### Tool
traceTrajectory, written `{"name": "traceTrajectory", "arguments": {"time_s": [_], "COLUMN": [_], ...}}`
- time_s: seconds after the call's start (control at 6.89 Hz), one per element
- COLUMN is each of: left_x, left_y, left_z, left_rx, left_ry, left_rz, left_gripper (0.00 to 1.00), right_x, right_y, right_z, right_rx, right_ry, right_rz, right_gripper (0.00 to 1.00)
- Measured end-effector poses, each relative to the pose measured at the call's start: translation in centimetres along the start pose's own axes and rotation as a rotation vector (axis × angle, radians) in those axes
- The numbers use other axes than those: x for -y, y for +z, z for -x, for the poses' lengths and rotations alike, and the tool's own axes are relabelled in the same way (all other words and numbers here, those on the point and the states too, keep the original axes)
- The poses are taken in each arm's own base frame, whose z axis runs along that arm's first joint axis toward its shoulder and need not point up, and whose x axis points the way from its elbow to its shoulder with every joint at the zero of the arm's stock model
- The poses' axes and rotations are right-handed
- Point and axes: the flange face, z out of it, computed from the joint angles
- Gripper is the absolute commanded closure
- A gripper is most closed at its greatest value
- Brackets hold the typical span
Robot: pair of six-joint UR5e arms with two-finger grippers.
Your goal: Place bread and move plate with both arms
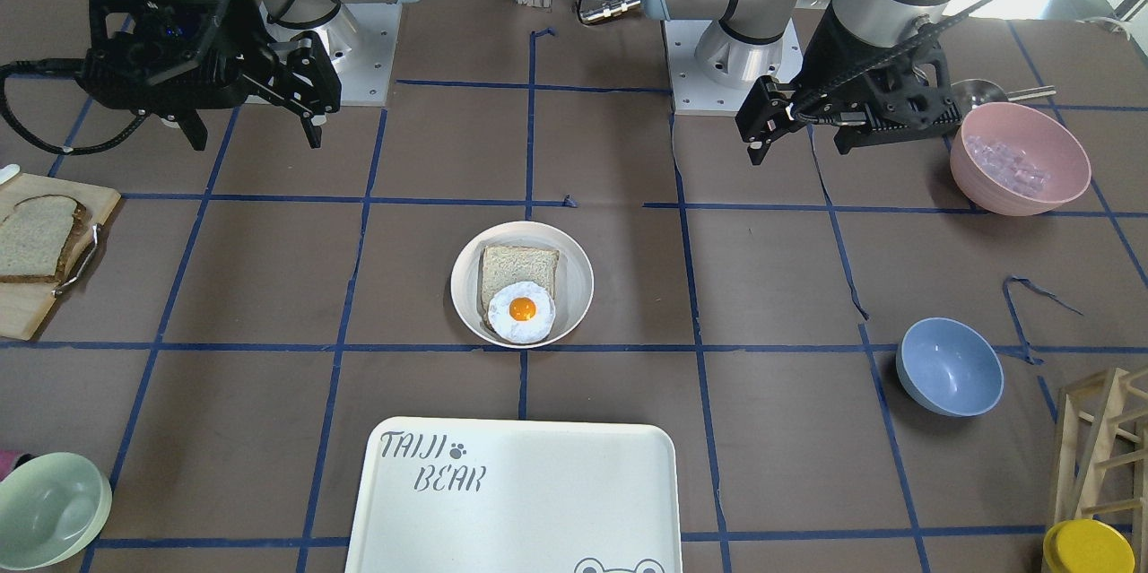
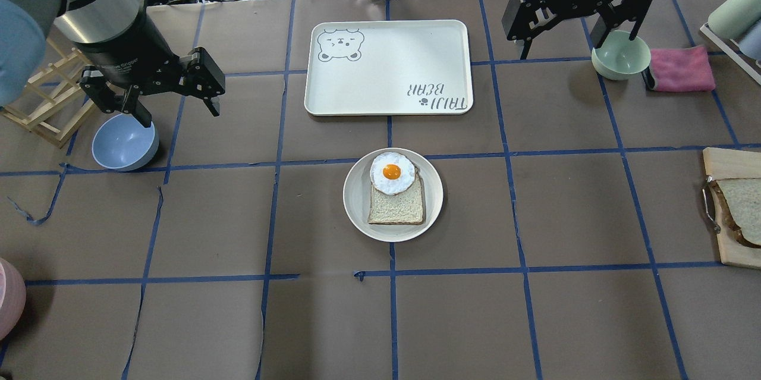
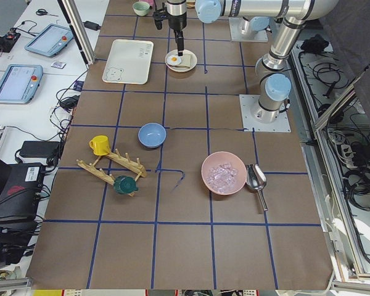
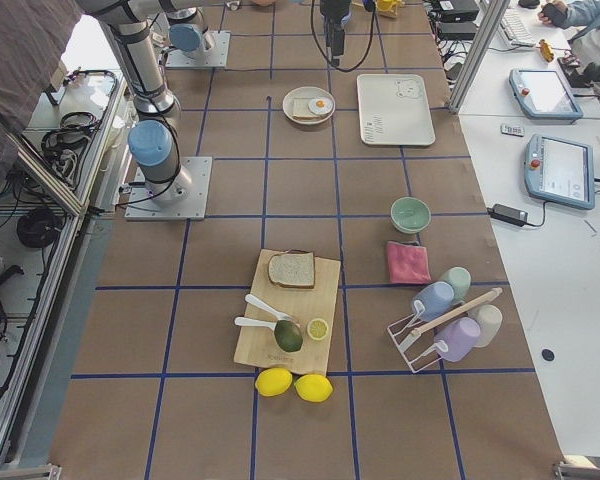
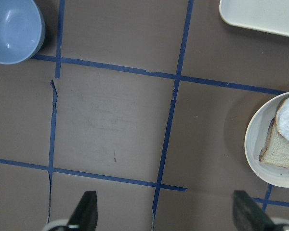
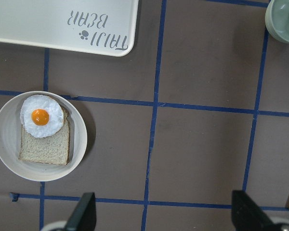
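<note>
The bread (image 1: 34, 237), a speckled slice with dark crust, lies on a wooden cutting board (image 1: 27, 313) at the table's end on my right; it also shows in the overhead view (image 2: 744, 207). The plate (image 1: 574, 286) sits at the table's middle and holds a paler square slice topped with a fried egg; it also shows in the overhead view (image 2: 355, 195). My left gripper (image 2: 177, 112) is open and empty, raised over the table to the left of the plate. My right gripper (image 2: 560, 50) is open and empty, raised beyond the plate to its right, far from the bread.
The white "TAIJI BEAR" tray (image 2: 386, 65) lies just beyond the plate. A blue bowl (image 2: 125, 142) sits to the left of my left gripper. A pale green bowl (image 2: 620, 54) and a pink cloth (image 2: 681, 68) lie by my right gripper. A pink bowl (image 1: 1020, 159) stands near my left arm's base.
</note>
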Motion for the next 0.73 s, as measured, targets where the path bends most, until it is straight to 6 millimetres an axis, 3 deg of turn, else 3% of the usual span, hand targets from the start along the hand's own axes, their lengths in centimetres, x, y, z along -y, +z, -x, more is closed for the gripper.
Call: {"name": "traceTrajectory", "arguments": {"time_s": [0.73], "left_x": [0.03], "left_y": [-0.16], "left_z": [0.01], "left_rx": [0.006], "left_ry": [0.002], "left_rz": [-0.003], "left_gripper": [0.00], "right_x": [-0.04], "right_y": [0.70], "right_z": [-0.07], "right_rx": [-0.001], "right_ry": [0.003], "right_rz": [0.016], "right_gripper": [0.00]}}
